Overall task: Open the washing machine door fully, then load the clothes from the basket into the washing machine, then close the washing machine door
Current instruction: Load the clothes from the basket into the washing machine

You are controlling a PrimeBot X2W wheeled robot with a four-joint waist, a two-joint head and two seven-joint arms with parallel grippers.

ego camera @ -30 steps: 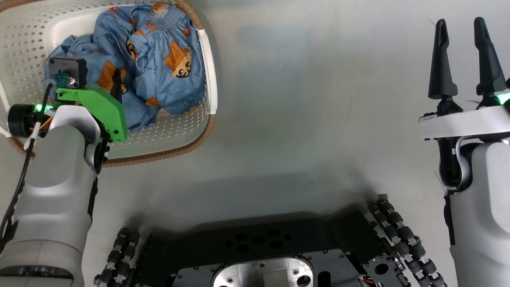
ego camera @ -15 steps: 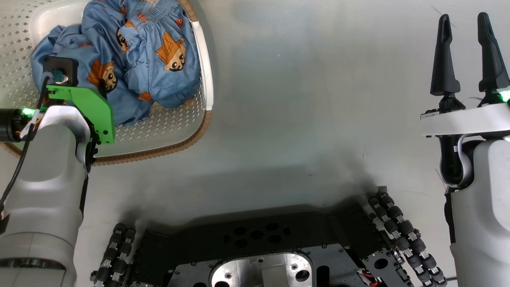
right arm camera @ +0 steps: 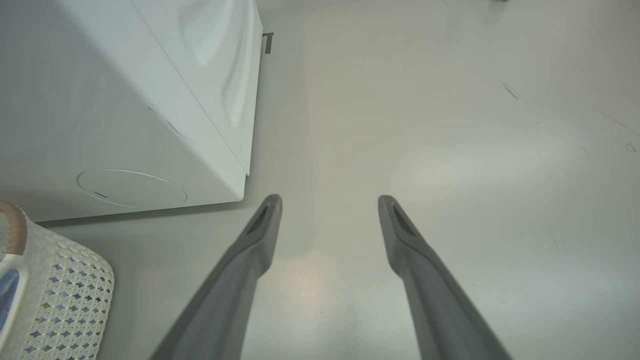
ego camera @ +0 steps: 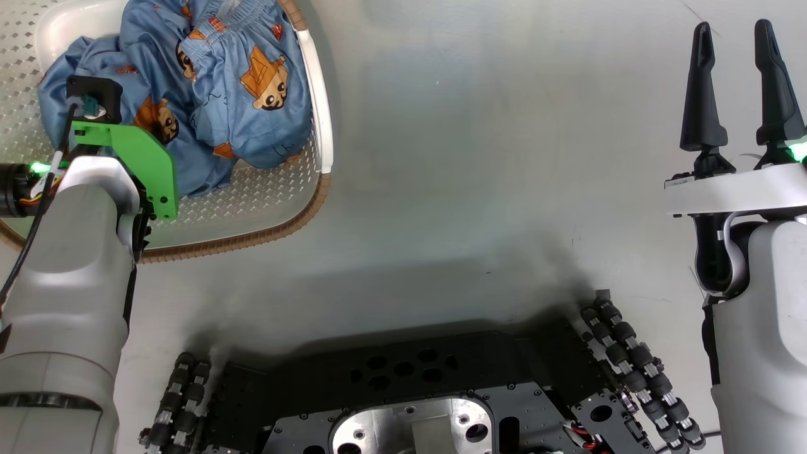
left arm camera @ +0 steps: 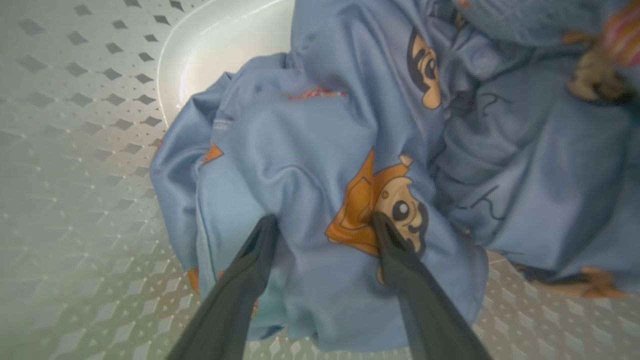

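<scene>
Left wrist view: the left claw (left arm camera: 324, 220) is spread wide over the heap of blue clothes (left arm camera: 300, 140) in the basket (left arm camera: 75, 150), with both tips at the fabric and nothing pinched between them. In the head view the basket sits on the floor (ego camera: 473, 157) at the robot's front left. The right claw (ego camera: 732, 38) is also wide open and empty. In the right wrist view the washing machine (right arm camera: 100, 100) stands near the basket's corner.

The clothes (left arm camera: 310, 165) are light blue, printed with orange-brown cartoon animals. The basket (ego camera: 271, 192) is cream-white with a pattern of small holes and a brown woven rim. The washing machine (right arm camera: 125, 110) is white, the floor (ego camera: 479, 164) pale grey, the wrist bracket (ego camera: 148, 167) bright green.
</scene>
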